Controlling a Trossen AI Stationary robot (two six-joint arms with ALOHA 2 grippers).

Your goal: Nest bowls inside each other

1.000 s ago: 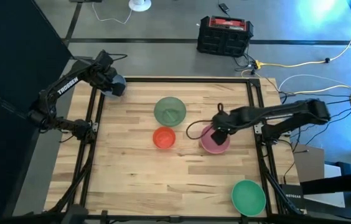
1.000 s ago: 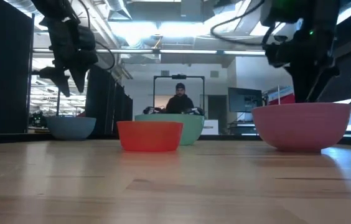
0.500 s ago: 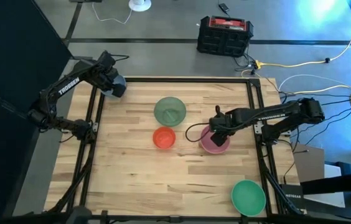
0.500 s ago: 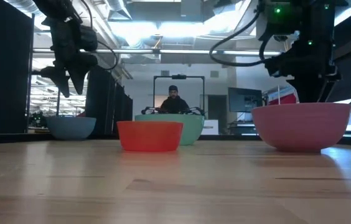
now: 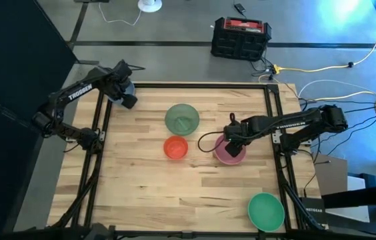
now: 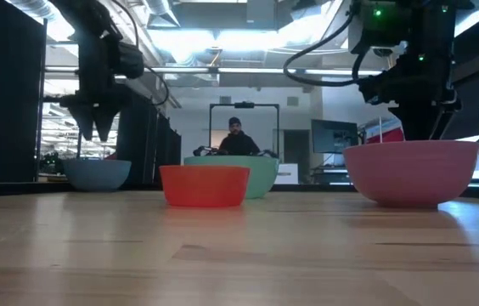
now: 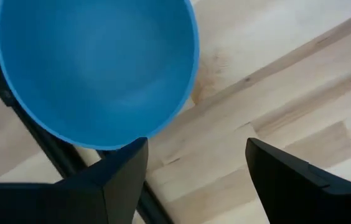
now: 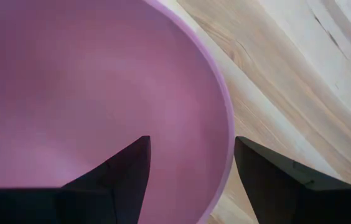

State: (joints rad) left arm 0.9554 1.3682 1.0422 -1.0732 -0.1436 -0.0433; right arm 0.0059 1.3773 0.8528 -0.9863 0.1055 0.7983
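My left gripper (image 5: 127, 99) hangs open, pointing down, over the table's far left corner. It is above and just beside the blue-grey bowl (image 7: 94, 68), which rests on its base (image 6: 97, 174). My right gripper (image 5: 231, 141) is open over the pink bowl (image 5: 230, 153); one finger stands inside the rim (image 8: 225, 137) and one outside. The orange-red bowl (image 5: 175, 147) and a green bowl (image 5: 182, 119) sit mid-table. A second green bowl (image 5: 266, 211) is at the near right corner.
Black frame rails (image 5: 99, 153) run along the table's left and right edges. A black-and-red case (image 5: 241, 37) and cables lie on the floor beyond the far edge. A person (image 6: 236, 140) is in the room behind. Bare wood (image 5: 175, 193) fills the near half.
My left gripper has moved a little toward the table's right edge and down over the blue-grey bowl. It has also turned, and now points more steeply down. It stays open. The bowls have not moved.
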